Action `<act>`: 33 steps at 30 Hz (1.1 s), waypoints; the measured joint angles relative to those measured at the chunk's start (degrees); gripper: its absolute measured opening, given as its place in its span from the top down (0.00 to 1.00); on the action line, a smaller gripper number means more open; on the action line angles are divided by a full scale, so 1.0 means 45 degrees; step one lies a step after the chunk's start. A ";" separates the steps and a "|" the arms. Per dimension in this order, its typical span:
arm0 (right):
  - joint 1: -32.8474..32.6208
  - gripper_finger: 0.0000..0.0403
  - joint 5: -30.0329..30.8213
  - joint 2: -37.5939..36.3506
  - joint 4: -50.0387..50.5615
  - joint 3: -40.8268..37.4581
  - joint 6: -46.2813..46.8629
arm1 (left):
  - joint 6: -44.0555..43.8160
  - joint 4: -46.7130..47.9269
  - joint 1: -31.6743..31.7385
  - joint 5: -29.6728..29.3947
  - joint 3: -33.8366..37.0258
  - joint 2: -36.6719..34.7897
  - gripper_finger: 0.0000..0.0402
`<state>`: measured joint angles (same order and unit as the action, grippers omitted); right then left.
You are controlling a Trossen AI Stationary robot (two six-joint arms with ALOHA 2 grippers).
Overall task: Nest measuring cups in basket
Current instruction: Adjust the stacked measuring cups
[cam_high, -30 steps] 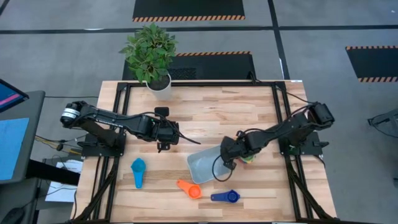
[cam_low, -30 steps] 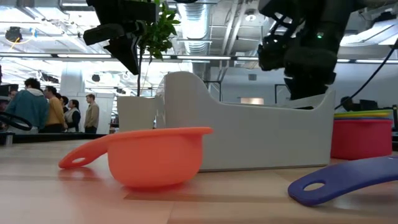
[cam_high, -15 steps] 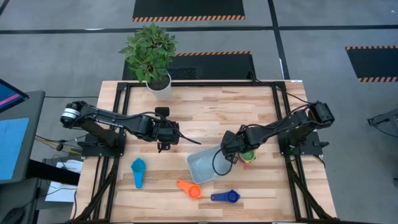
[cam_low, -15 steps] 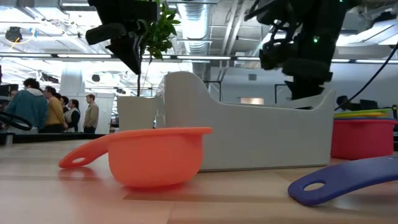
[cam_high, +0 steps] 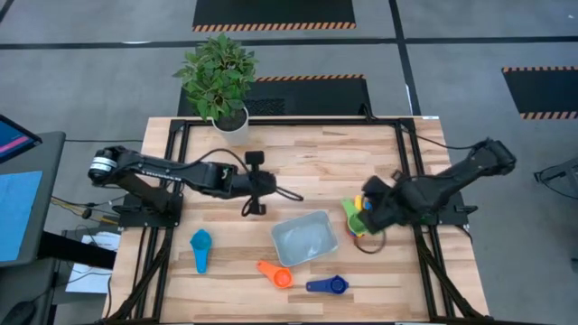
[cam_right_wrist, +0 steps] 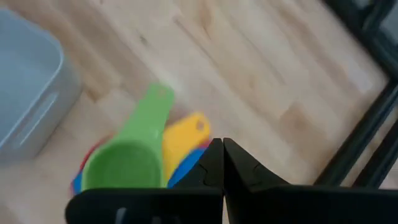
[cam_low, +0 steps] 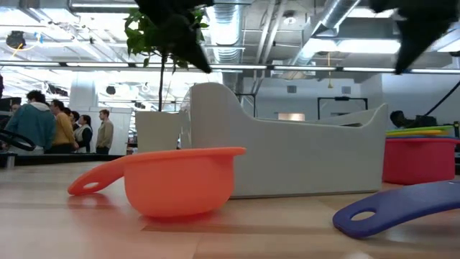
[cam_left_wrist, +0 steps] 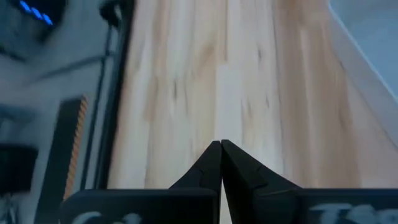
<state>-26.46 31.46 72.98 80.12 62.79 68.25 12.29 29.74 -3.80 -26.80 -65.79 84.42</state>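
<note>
Pale butcher-block table under workshop lights: with fingers pressed together on nothing, the right gripper hangs just beside a stack of measuring cups, green cup uppermost, which sits outside the basket, touching or nearly touching its right wall. The left gripper, likewise closed and empty, moves over bare wood just beyond the basket's far-left corner. Still loose are a light blue cup well left of the basket, and orange and dark blue cups near its front. The stack's handles fan toward the far side of the table; gripping those handles together should keep the cups nested during the transfer.
</note>
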 joint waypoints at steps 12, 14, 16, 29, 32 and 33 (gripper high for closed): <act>-0.3271 0.94 -0.1623 -0.0952 0.0626 -0.2205 0.6346 | 0.2720 -0.4414 0.2446 0.3616 -0.1157 0.3266 1.00; -0.3345 0.96 -0.1919 -0.0819 0.0078 -0.2560 0.6370 | 0.3041 -0.4309 0.2428 0.3632 -0.1857 0.4172 1.00; -0.3345 0.97 -0.2253 -0.0695 -0.0721 -0.2900 0.6233 | 0.3177 -0.3891 0.2416 0.3665 -0.2561 0.4850 1.00; -0.2454 0.95 -0.2995 -0.0542 -0.5368 -0.5631 0.5190 | 0.3013 -0.1088 0.2441 0.2962 -0.3576 0.5425 1.00; -0.2132 0.96 -0.3078 -0.0542 -0.6491 -0.5863 0.4356 | 0.3000 -0.0868 0.2443 0.2752 -0.3576 0.5425 1.00; -0.2058 0.96 -0.3182 -0.0542 -0.6672 -0.5879 0.4125 | 0.2998 -0.0817 0.2446 0.2734 -0.3576 0.5423 1.00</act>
<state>-35.73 17.14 70.54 50.10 36.34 86.81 25.78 26.07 7.20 -14.49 -81.89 108.83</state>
